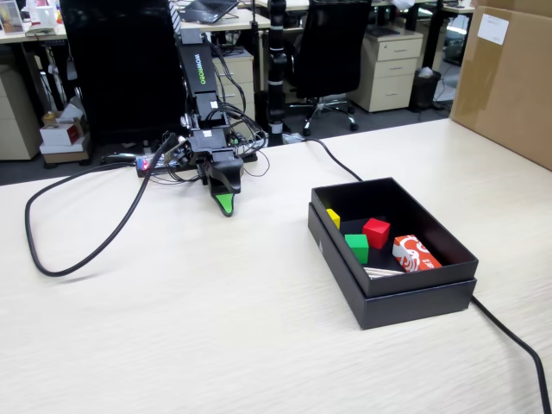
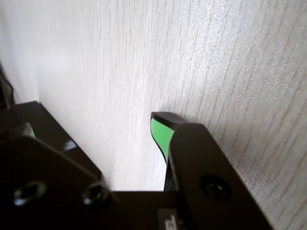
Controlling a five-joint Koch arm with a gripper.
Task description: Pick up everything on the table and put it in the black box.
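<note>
The red cube [image 1: 376, 233] lies inside the black box [image 1: 405, 302], which stands on the table [image 1: 216, 336] at the right of the fixed view. My gripper [image 1: 226, 205] is left of the box and well apart from it, pointing down with its green-padded tip close to the tabletop. In the wrist view the gripper [image 2: 93, 125] is open. One green-padded finger [image 2: 160, 132] is on the right and the other green tip shows at the left edge. Only bare table [image 2: 216, 57] lies between them.
A green cube [image 1: 357, 247], a yellow cube [image 1: 334, 217] and a red-and-white packet [image 1: 415, 254] share the box. A black cable [image 1: 52, 259] loops on the left and another [image 1: 517, 345] runs past the box. A brown carton [image 1: 509, 78] stands at the far right.
</note>
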